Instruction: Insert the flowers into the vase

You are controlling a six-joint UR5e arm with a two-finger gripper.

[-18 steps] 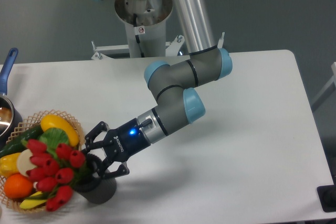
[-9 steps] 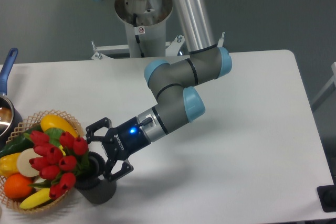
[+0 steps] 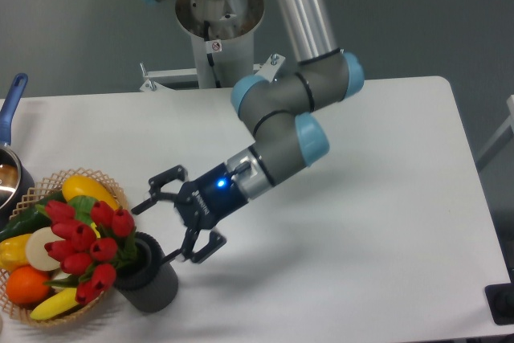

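You saw the tool point(image 3: 172, 216) spread open and empty just beside the vase point(image 3: 149, 282), the flowers point(image 3: 84, 244) standing in its mouth, leaning left; insertion looked complete, leaving only a clear retreat.

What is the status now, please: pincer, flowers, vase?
Pincer open, empty, just right of the vase. Flowers in vase, leaning left over the wicker basket. Nothing in the way.
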